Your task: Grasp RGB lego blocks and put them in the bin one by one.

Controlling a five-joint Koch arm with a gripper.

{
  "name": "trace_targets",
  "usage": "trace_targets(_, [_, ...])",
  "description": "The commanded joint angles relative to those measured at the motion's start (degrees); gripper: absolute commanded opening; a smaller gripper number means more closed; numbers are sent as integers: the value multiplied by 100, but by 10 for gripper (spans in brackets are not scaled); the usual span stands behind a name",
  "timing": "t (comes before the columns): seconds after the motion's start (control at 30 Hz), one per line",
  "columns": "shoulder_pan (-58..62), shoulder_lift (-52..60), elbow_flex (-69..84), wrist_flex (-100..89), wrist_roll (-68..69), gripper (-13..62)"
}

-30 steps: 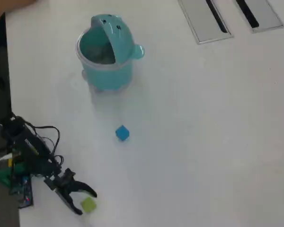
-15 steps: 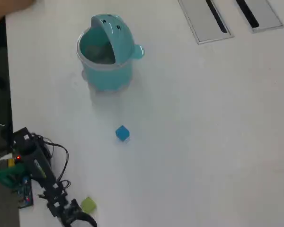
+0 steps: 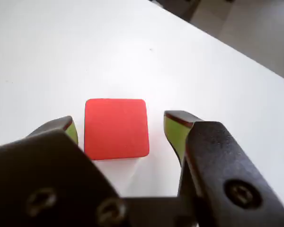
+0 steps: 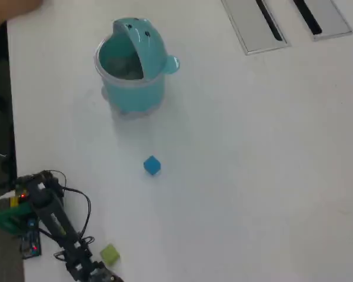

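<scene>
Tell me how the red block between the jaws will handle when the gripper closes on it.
The red block looks like a stiff plastic cube with flat sides, so the open gripper should probably clamp it squarely. It rests flat on the table, so rolling seems unlikely. Its smooth faces might slip under an off-centre squeeze.

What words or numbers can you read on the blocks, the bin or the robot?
None can be read.
The red block, blue block and yellow-green block show plain faces.
The teal bin bears only small dark dots, no letters.
The gripper shows screws, no label.
</scene>
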Motion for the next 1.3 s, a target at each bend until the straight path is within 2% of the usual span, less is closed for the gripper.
trace_targets(0.0, [-88, 35, -483, 0, -105, 331])
trace_targets(0.23, [-114, -387, -773, 308, -105, 315])
trace_targets(0.37, [-176, -536, -738, 308, -105, 212])
trace_targets(0.47, [-220, -615, -738, 281, -26, 188])
trace_targets(0.53, [-308, -624, -765, 246, 229, 120])
trace_targets(0.67, [-431, -536, -967, 237, 369, 120])
trace_targets(0.77, [-703, -9, -993, 237, 914, 120])
trace_targets(0.93, [-1037, 606, -1072, 229, 905, 123])
trace_targets(1.27, [-1652, 2628, 316, 580, 905, 125])
